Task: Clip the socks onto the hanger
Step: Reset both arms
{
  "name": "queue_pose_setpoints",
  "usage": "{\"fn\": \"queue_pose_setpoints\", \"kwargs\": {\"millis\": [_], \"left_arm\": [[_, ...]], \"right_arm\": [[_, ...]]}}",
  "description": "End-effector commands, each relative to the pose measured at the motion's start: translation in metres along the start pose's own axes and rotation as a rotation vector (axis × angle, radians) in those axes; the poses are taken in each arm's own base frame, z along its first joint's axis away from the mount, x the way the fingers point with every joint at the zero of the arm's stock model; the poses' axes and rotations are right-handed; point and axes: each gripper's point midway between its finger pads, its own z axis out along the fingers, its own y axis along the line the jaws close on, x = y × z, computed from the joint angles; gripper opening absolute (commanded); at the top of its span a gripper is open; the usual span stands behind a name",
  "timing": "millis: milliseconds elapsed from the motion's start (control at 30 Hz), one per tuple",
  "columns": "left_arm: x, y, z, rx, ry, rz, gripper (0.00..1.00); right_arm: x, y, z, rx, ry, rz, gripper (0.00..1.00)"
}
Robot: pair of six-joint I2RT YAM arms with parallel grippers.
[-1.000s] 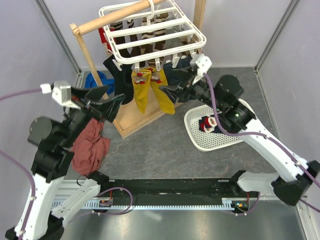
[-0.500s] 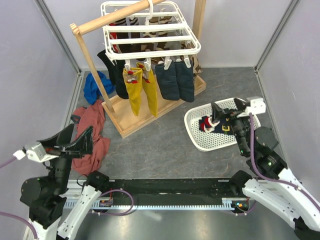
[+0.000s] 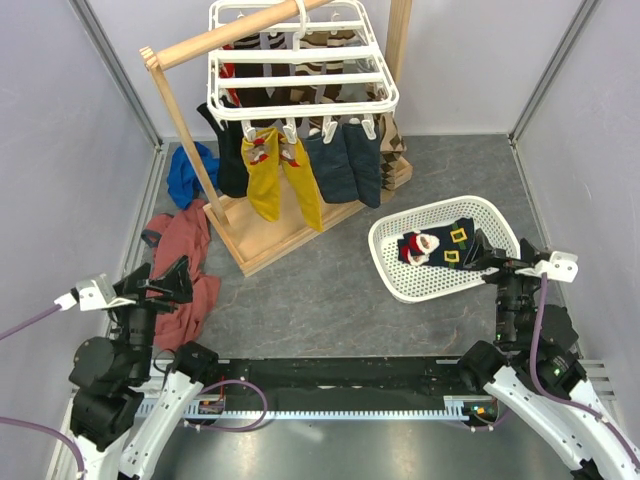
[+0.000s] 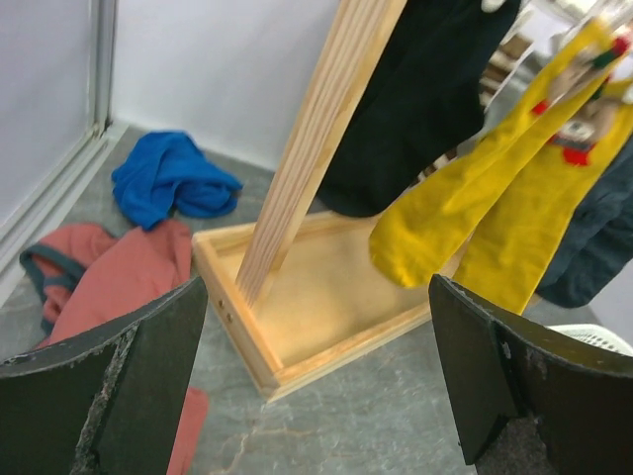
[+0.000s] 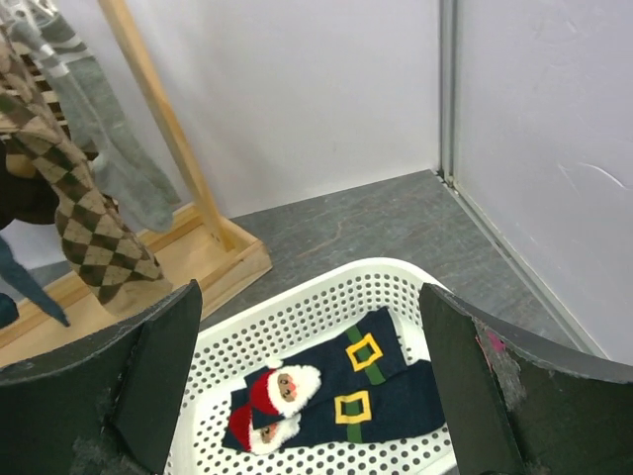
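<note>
We keep our left gripper [image 3: 160, 280] and right gripper [image 3: 490, 257] wide open and empty, both well apart from the hanger [image 3: 310, 108], whose front clips hold the yellow socks [image 3: 270, 185] and navy socks [image 3: 345, 165] hanging straight down.

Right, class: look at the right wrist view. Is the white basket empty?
No, a pair of navy Santa socks lies flat inside the basket.
</note>
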Motion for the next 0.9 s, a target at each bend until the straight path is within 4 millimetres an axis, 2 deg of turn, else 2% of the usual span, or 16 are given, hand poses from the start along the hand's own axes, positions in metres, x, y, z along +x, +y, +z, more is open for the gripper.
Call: {"fn": "queue_pose_setpoints", "kwargs": {"millis": [0,100,300,533,867], "left_arm": [[0.007,0.015,-0.009,-0.05,-0.037,-0.091,0.99],[0.019,0.015,-0.006,-0.049,-0.009,-0.079,0.99],[0.039,0.003,-0.003,0.038,0.058,0.002,0.99],[0.046,0.004,-0.001,0.039,0.074,0.024,0.99],[0.047,0.004,-0.001,0.042,0.076,0.024,0.99]], "right_arm": [[0.006,-0.016,-0.006,0.058,-0.006,0.01,0.98],[0.004,-0.018,-0.008,0.061,-0.019,0.059,0.98],[0.007,-0.029,-0.012,0.099,-0.019,0.052,0.98],[0.007,-0.028,-0.011,0.099,-0.015,0.046,0.98],[0.01,-0.026,-0.01,0.095,-0.005,0.035,0.98]]}}
